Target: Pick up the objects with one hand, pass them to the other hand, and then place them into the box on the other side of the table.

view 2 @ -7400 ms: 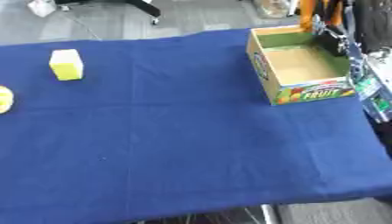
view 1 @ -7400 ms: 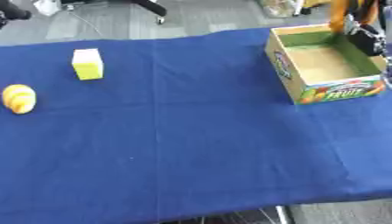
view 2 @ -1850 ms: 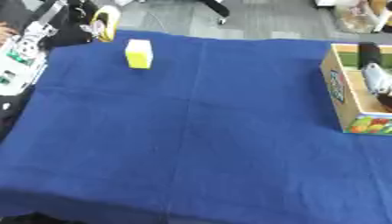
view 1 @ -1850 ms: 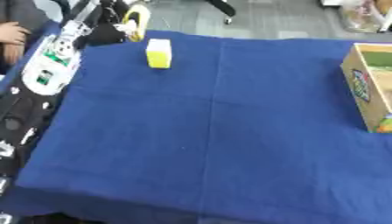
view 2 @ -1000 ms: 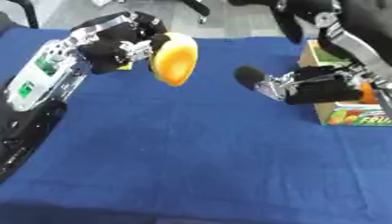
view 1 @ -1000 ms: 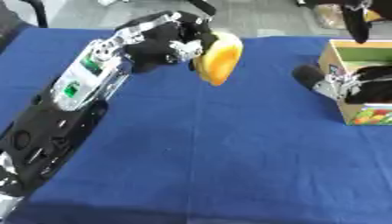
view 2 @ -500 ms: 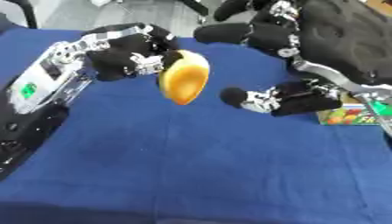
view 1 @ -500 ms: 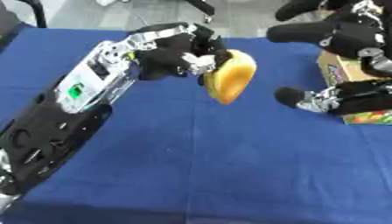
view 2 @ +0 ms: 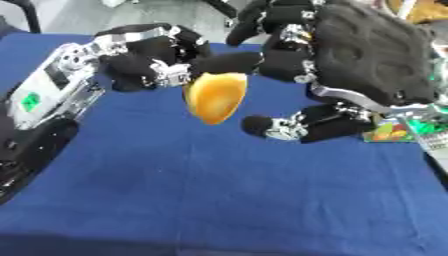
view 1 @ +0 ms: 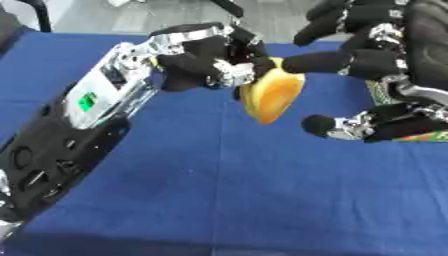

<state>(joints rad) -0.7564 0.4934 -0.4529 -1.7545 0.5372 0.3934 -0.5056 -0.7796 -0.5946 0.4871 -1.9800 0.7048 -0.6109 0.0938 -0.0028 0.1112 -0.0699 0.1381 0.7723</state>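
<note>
Left eye view: the blue-clothed table (view 1: 219, 200) is lying below both arms. The right robot hand (view 2: 367, 60) is hovering spread open around the orange object (view 1: 271, 95), which the left robot hand (view 1: 206, 62) is clutching in midair. The box (view 2: 398, 131) is peeking out behind, its print unreadable.

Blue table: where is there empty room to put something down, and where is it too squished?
The blue table is bare along the near edge, below the right hand and beside the left arm. The middle is crowded: the left hand holds the orange object in the air there, with the right hand open around it. The box is mostly hidden.
</note>
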